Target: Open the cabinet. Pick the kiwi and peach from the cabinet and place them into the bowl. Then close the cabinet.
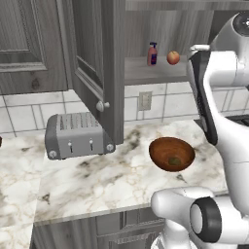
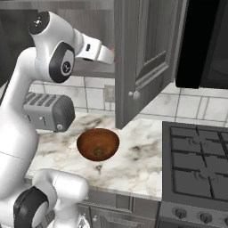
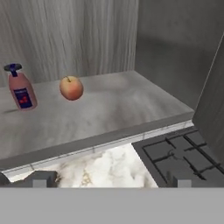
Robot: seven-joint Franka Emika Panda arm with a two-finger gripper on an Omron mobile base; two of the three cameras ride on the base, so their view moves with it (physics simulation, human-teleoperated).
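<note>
The cabinet stands open, its left door point(image 1: 97, 73) swung out over the counter and its right door point(image 2: 142, 58) swung out too. On its shelf point(image 3: 109, 113) the round orange-red peach point(image 3: 71, 88) point(image 1: 173, 58) sits alone, to the right of a pink bottle. My gripper point(image 3: 110, 180) hovers in front of the shelf edge, short of the peach. It is open, its fingertips point(image 3: 41, 178) wide apart with nothing between them. The reddish-brown bowl point(image 1: 158, 148) point(image 2: 84, 140) rests on the marble counter below. The small dull kiwi point(image 1: 174, 160) point(image 2: 98, 152) lies inside it.
A pink-red pump bottle point(image 3: 21, 90) point(image 1: 152, 53) stands on the shelf. A grey toaster point(image 1: 78, 135) point(image 2: 46, 111) sits left of the bowl. A black stove point(image 2: 196, 164) lies to the right, with a dark microwave point(image 2: 205, 44) above it.
</note>
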